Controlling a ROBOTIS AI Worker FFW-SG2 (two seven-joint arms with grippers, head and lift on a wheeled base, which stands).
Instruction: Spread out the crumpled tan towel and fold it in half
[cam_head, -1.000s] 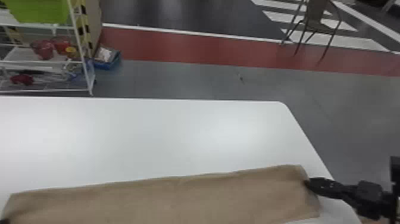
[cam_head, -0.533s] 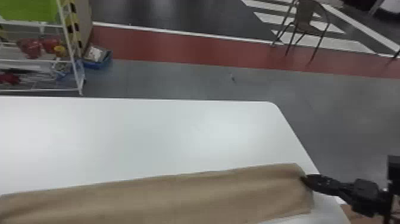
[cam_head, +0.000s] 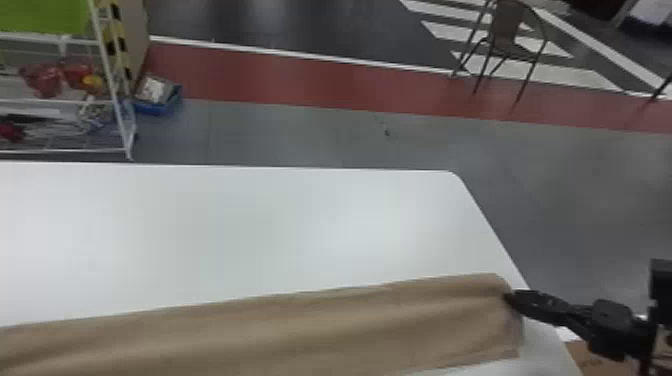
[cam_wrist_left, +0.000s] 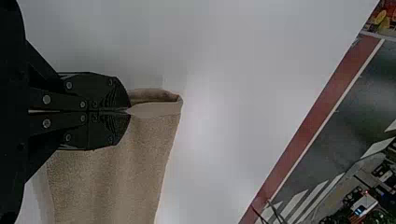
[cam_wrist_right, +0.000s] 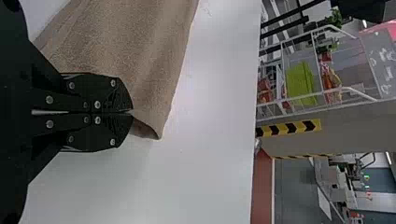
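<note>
In the head view my right gripper (cam_head: 513, 298) is at the right end of the tan towel (cam_head: 320, 332), which stretches as a long band along the near part of the white table. The right wrist view has my right gripper (cam_wrist_right: 132, 112) shut on the towel (cam_wrist_right: 135, 46) near a corner. In the left wrist view my left gripper (cam_wrist_left: 129, 111) is shut on the other end of the towel (cam_wrist_left: 112, 177), whose edge curls over beside the fingertips.
The white table (cam_head: 240, 220) extends beyond the towel to its far edge. Past it stand a wire shelf (cam_head: 117, 100) at far left, a blue bin (cam_head: 159, 102) on the floor and a chair (cam_head: 505, 37) at far right.
The head view has shifted slightly, so table, shelf and chair sit further left. The towel stays stretched out, with the right gripper still at its right end.
</note>
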